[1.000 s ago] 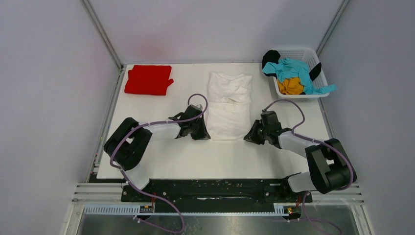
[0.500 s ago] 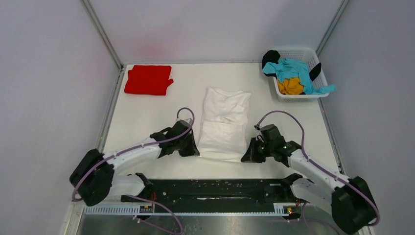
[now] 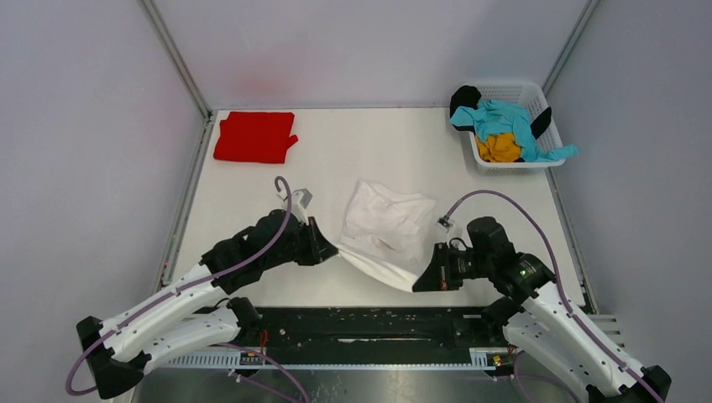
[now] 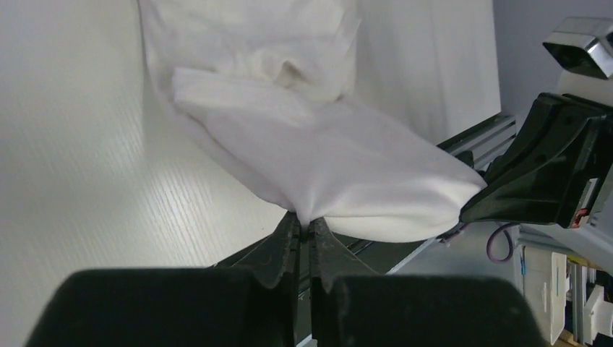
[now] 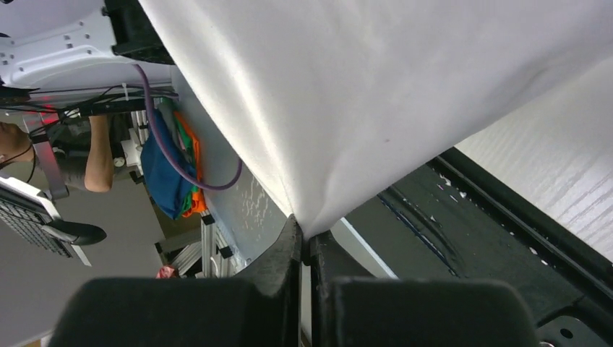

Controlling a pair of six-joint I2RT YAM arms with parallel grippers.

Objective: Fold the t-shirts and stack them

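Only the top view shows the red t-shirt (image 3: pixel 254 137); wrist views show left tool (image 4: pixel 303 223) and right tool (image 5: pixel 305 233) pinched tight on white t-shirt (image 3: pixel 386 231) corners.

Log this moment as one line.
left gripper: shut on white t-shirt | right gripper: same | near edge: lifted | red t-shirt: folded, far left

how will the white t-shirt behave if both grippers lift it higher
Likely floppy: the white t-shirt sags between the left gripper and right gripper. Probably light: two small pinches carry its near edge. Its far end, on the table, may drag.
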